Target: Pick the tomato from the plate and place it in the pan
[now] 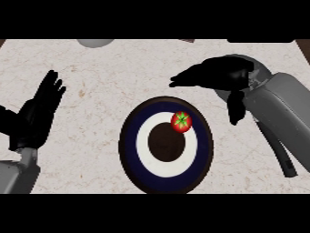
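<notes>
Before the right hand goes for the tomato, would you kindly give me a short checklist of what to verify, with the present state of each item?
1. Tomato sits on the plate, in the white ring at the upper right: ok.
2. Tomato unobstructed from above: ok, nothing covers it.
3. Right hand positioned over the tomato: not ok, it is beyond the plate's upper right rim.
4. Right hand holds nothing: ok, nothing shows in its curled fingers.
5. Left hand out of the way: ok, open, resting at the left, apart from the plate.
6. Pan located: ok, it shows partly behind the right hand and forearm.
</notes>
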